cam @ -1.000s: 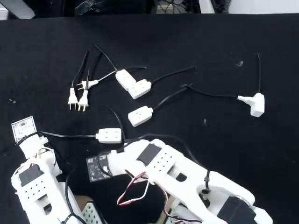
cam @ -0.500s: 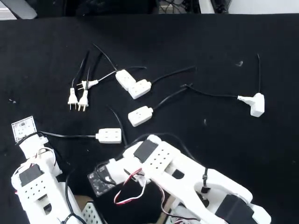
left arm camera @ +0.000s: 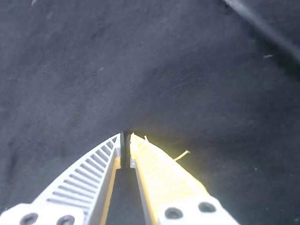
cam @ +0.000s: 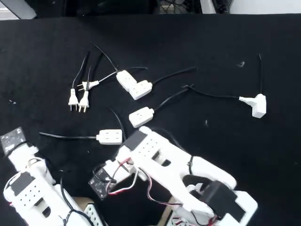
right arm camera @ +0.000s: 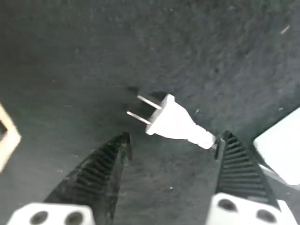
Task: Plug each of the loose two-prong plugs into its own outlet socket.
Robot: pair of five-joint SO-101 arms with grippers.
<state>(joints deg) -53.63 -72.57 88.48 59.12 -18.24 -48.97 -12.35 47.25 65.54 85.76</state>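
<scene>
Right claw (right arm camera: 174, 137) wide; the plug (right arm camera: 171, 123) (flat) lies crosswise between its fingers (right arm camera: 101, 173), prongs toward one; left claw (left arm camera: 125, 137) closed.

Four sockets (cam: 141, 117), three straight plugs (cam: 84, 100) together, one more straight plug (right arm camera: 171, 121) in the right wrist view, one plug already in a fifth socket, two arms (cam: 178, 172).

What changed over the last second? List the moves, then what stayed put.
The right arm turned its claw almost on the spot. The left arm shifted left. Nothing was visibly taken hold of or let go. The plugs and sockets lie as before.
</scene>
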